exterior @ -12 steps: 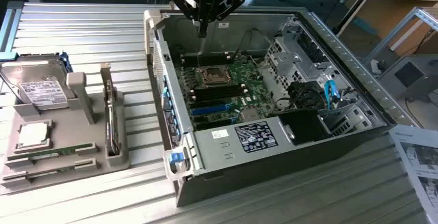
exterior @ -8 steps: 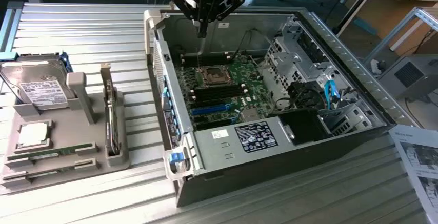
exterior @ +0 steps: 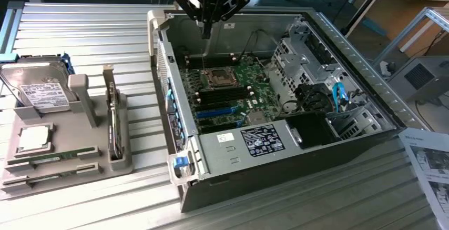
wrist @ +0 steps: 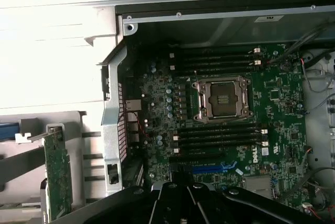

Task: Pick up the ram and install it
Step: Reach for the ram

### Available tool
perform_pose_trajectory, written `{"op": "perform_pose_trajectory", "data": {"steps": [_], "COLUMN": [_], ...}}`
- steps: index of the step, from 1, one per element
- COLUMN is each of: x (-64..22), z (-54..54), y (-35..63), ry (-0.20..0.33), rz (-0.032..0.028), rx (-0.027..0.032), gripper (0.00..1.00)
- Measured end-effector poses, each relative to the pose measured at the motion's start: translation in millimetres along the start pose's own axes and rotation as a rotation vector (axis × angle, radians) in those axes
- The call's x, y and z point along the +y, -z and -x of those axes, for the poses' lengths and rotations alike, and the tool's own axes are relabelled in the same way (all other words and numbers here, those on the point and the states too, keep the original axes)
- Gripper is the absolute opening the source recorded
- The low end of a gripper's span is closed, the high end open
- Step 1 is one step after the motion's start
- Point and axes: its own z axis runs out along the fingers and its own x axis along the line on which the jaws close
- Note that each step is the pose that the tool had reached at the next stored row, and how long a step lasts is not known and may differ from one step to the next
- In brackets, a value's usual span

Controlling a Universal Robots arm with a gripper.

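The ram is a thin green stick lying flat in the grey holder at the exterior view's left, with a second green stick in front of it. My gripper hangs over the far end of the open computer case, well away from the holder. Its fingers are shut together with nothing between them. In the wrist view the gripper looks down on the motherboard, whose long black memory slots flank the empty processor socket.
The holder also carries a hard drive, a square chip and an upright card with a metal bracket. Inside the case stand a drive cage, cables and a power supply. Paper lies at the exterior view's right.
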Motion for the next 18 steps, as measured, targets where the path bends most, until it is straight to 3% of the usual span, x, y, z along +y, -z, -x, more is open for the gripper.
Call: {"op": "perform_pose_trajectory", "data": {"steps": [18], "x": [-1.3], "z": [-17.7], "y": [0.5], "ry": [0.000], "rz": [-0.0001], "rx": [0.0000], "gripper": [0.11]}}
